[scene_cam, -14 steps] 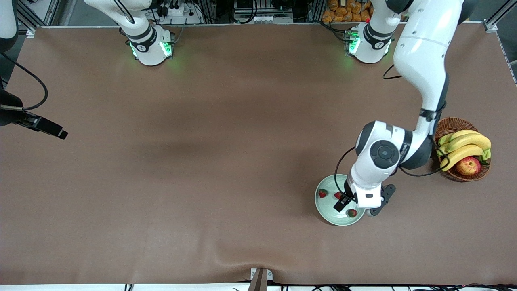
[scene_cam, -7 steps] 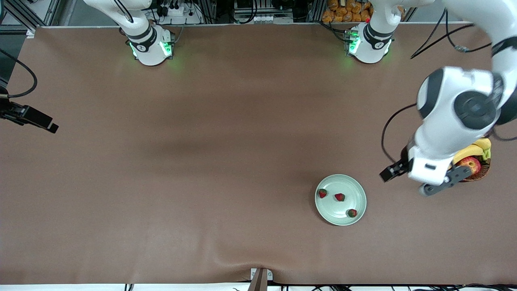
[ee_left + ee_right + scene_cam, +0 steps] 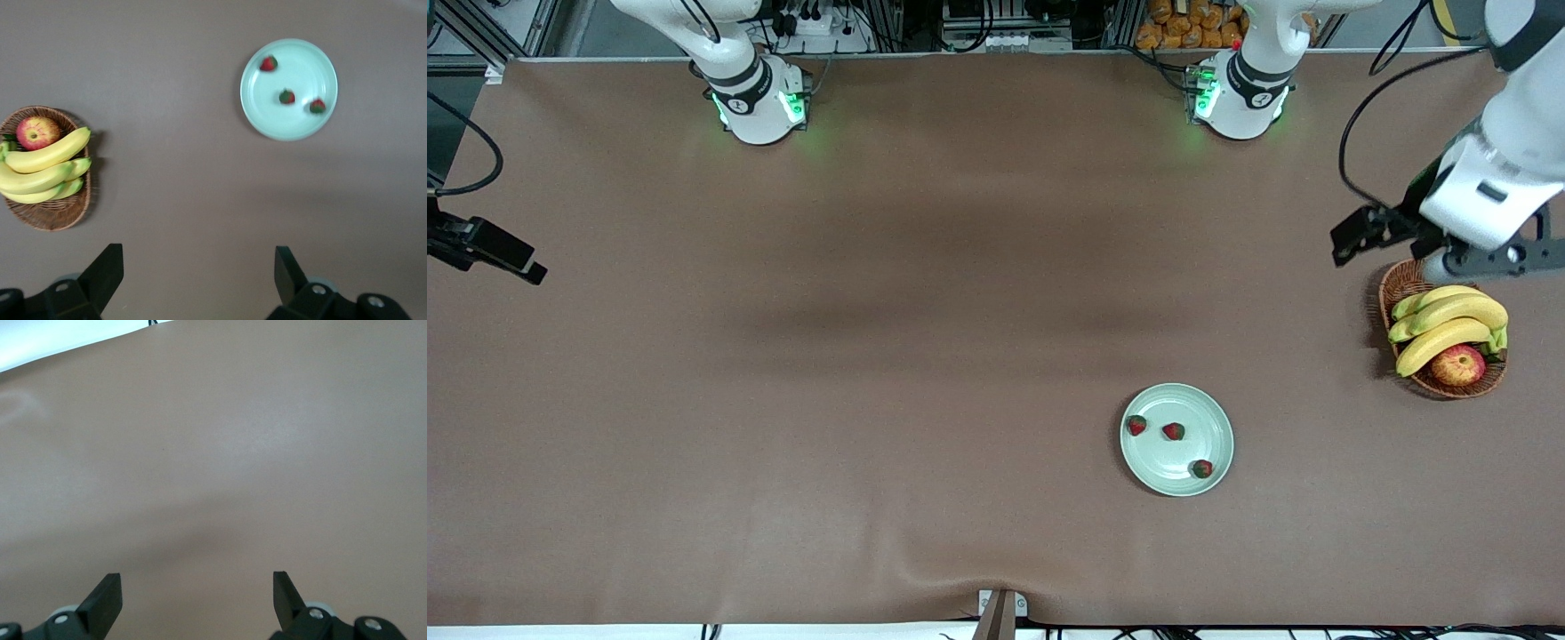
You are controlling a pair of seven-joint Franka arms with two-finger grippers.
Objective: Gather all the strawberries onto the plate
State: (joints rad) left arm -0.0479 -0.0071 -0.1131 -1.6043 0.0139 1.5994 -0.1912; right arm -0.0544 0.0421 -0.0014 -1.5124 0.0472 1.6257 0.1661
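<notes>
Three strawberries [image 3: 1173, 432] seen on plate [image 3: 1209, 418]. Left gripper [image 3: 198, 280] held wide, empty, high above table, well clear of basket [image 3: 1405, 277]. Right gripper [image 3: 197, 599] wide, waiting well apart from plate.

Light: even, fairly bright, from overhead.
Shadows: soft dark bands across the surface [image 3: 960, 320]; a faint one beside the basket [image 3: 1409, 280].
Glare: pale corner in right wrist view.
Blur: slight, both wrist views.

I can read no writing, label, brand or number anywhere: my plate [image 3: 1176, 439] is plain and unmarked, and the small round emblems on my two bases above it are too tiny to make out.
</notes>
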